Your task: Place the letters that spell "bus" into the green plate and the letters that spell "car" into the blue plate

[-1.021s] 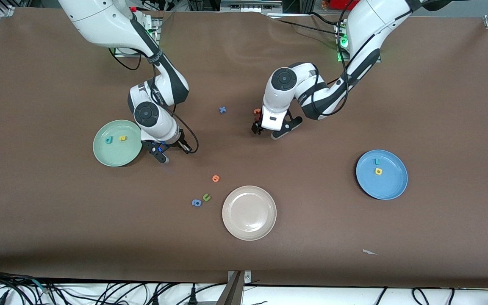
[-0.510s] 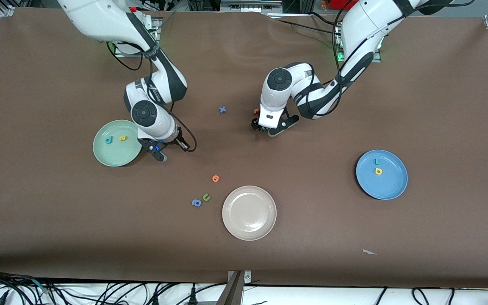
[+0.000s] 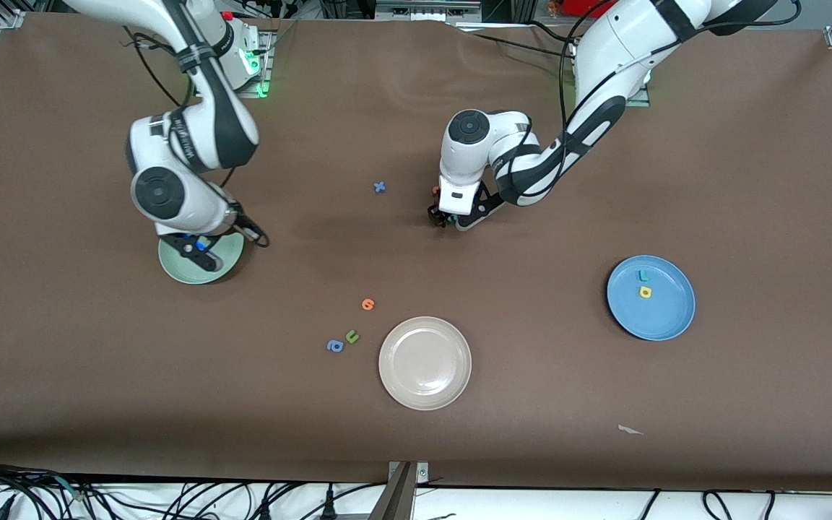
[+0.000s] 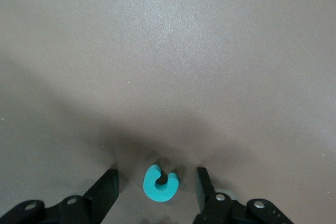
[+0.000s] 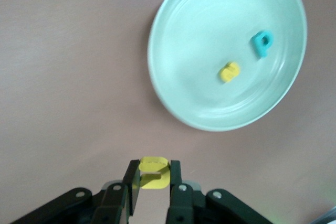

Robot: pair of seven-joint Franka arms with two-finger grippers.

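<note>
Right claw [image 5: 154, 181] with yellow u [image 5: 154, 172] now beside green plate [image 3: 227, 261]

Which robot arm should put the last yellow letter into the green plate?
The right arm. Its right tool is already shut on the yellow letter and hangs by the green plate, which holds a teal b and a yellow s. The left tool is busy around the teal c.
</note>
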